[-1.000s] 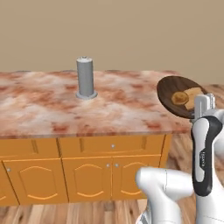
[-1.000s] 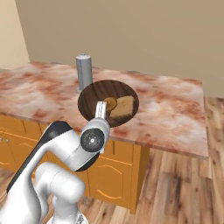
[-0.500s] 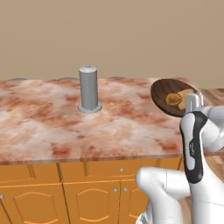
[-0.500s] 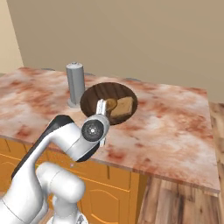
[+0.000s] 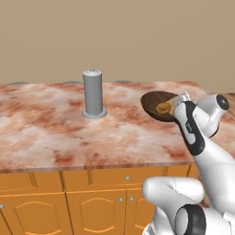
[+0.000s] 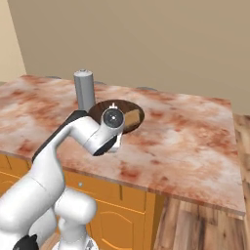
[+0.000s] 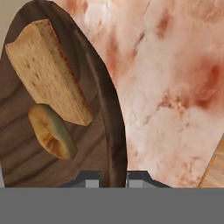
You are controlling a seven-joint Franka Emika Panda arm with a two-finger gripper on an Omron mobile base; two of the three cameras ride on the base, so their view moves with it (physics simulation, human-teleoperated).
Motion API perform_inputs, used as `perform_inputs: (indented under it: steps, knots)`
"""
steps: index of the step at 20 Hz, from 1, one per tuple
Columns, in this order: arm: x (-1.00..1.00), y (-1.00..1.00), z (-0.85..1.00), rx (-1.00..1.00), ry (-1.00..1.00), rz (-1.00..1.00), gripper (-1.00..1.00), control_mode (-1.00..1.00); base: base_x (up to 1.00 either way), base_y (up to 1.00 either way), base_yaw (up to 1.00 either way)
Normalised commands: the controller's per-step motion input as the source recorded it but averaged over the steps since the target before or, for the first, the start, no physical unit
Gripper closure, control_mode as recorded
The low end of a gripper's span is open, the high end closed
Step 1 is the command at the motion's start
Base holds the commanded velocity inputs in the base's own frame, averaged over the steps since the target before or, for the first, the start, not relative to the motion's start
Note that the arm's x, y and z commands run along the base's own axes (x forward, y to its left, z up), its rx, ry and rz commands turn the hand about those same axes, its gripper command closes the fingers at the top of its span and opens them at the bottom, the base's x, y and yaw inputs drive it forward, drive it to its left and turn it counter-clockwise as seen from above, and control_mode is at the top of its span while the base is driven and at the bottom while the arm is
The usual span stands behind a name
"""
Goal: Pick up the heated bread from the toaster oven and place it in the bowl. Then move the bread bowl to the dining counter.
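Kitchen: marbled counter (image 5: 55,133) over orange cabinets (image 5: 92,206).

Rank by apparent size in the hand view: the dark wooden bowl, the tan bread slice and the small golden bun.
1. dark wooden bowl, largest
2. tan bread slice
3. small golden bun, smallest

The bowl (image 7: 105,100) is dark wood with visible grain, matt. The dining counter (image 5: 50,133) is glossy pink-brown marbled stone – orange wooden cabinet doors (image 5: 94,211) below. The grey cylinder (image 5: 93,94) looks like smooth metal.
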Motion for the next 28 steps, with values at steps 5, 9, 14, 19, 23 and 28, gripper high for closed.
perform_inputs:
  steps: [5, 9, 14, 19, 23, 28]
  knots:
    - [0.85, 0.24, -0.49, -0.10, 0.05, 0.13, 1.00, -1.00, 0.00, 0.00, 0.00]
    - [1.00, 0.22, -0.46, -0.14, 0.11, 0.08, 1.00, -1.00, 0.00, 0.00, 0.00]
    - [0.99, 0.19, -0.48, -0.15, 0.17, 0.07, 1.00, -1.00, 0.00, 0.00, 0.00]
    - [0.68, 0.08, -0.68, -0.14, 0.15, 0.08, 1.00, -1.00, 0.00, 0.00, 0.00]
    - [0.51, 0.08, -0.58, -0.11, 0.06, 0.08, 1.00, -1.00, 0.00, 0.00, 0.00]
    - [0.19, 0.00, -0.13, -0.03, 0.00, 0.06, -1.00, -1.00, 0.00, 0.00, 0.00]
